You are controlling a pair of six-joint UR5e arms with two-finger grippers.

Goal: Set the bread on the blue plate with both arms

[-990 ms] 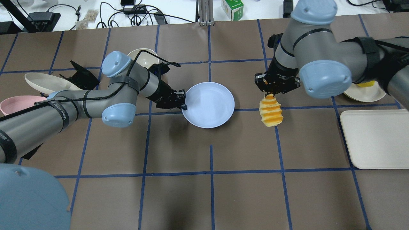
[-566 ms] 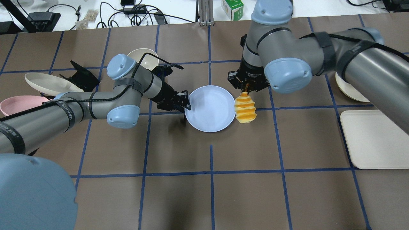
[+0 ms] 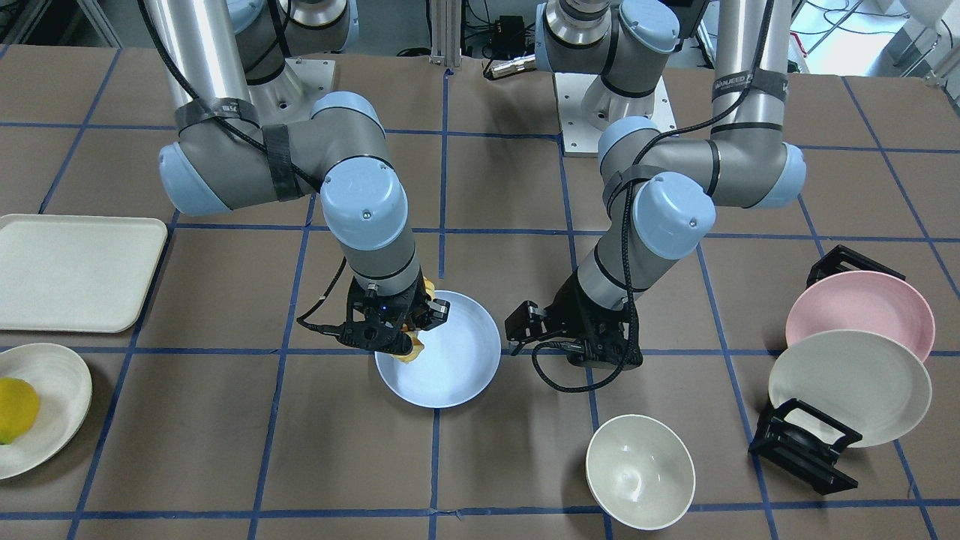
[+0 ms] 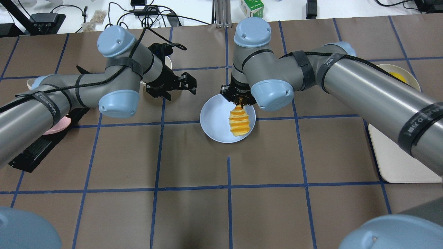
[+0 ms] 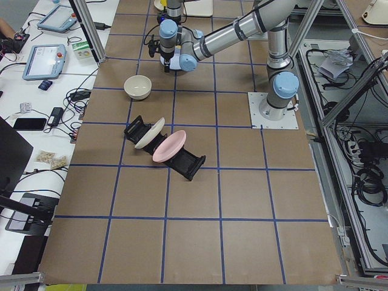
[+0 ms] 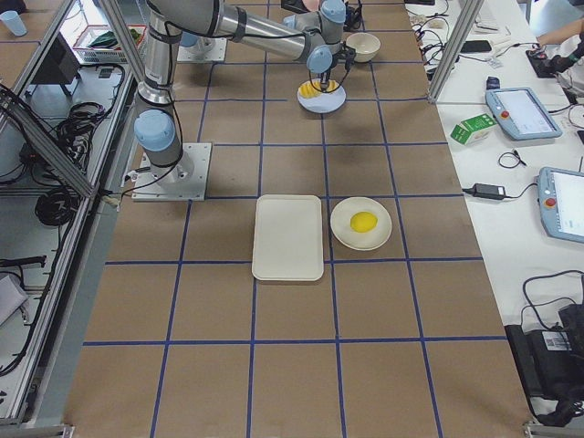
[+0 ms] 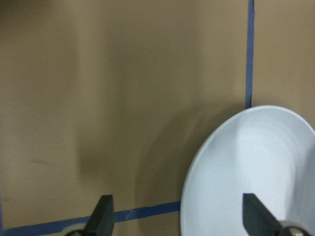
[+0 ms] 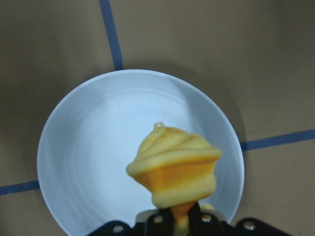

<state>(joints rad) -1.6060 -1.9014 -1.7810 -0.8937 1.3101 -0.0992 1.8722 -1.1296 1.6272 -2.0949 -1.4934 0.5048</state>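
The blue plate (image 4: 214,121) lies flat on the table near the middle. My right gripper (image 4: 241,100) is shut on one end of the ribbed yellow-orange bread (image 4: 238,122) and holds it hanging over the plate's right half. The right wrist view shows the bread (image 8: 172,167) over the plate (image 8: 88,157). I cannot tell whether the bread touches the plate. My left gripper (image 4: 187,85) is open and empty, off the plate's far left rim. Its wrist view shows the plate's rim (image 7: 256,162) between spread fingertips (image 7: 103,211). In the front view the right wrist hides most of the bread (image 3: 411,352).
A cream bowl (image 3: 639,469) stands near the left wrist. A pink plate (image 3: 862,307) and a cream plate (image 3: 851,386) lean in black racks on the robot's left. A cream tray (image 4: 405,152) and a lemon (image 4: 396,76) on a cream plate lie on its right.
My right arm carried the bread leftward, from right of the plate to over it. My left gripper opened, rose and drew back a little from the plate's left rim.
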